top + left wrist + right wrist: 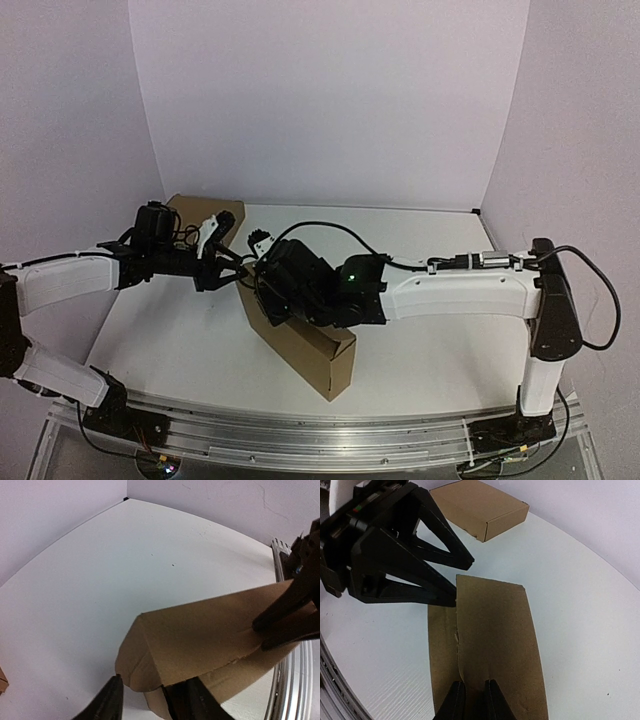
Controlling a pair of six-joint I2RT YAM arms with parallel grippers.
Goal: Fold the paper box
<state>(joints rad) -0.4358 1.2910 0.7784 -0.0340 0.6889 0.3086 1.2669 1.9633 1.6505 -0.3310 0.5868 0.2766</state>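
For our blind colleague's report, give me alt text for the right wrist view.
The right gripper pinches the near edge of the brown paper box; the open left gripper sits at its far corner. A closed cardboard box sits behind.

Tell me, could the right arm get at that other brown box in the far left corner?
Probably not right now: the right pincer is pinching the paper box, and the open left pincer sits across the way to the other box.
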